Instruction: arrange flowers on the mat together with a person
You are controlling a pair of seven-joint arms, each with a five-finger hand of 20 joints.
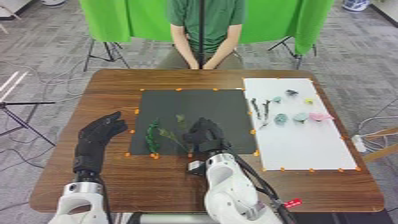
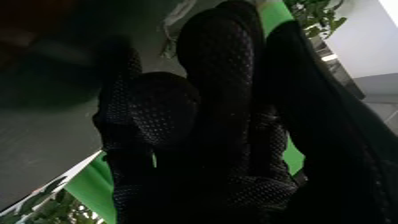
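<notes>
Right hand (image 1: 206, 132) at black mat's (image 1: 191, 102) 5 o'clock, beside leafy sprig (image 1: 167, 134); can't tell grip. Likely placing step. Next: lift clear, go 2 o'clock for pink flower (image 1: 320, 116).

Your right hand (image 1: 206, 134) is over the near right part of the dark mat (image 1: 169, 102), near a thin green sprig (image 1: 169, 135), with a leafy green stem (image 1: 153, 137) to the sprig's left. Your left hand (image 1: 101, 128) is left of that mat, fingers relaxed. On the white mat (image 1: 306, 147) at your right lie dark twigs (image 1: 266, 110), blue-green flowers (image 1: 299, 117) and a pink flower (image 1: 320, 116).
</notes>
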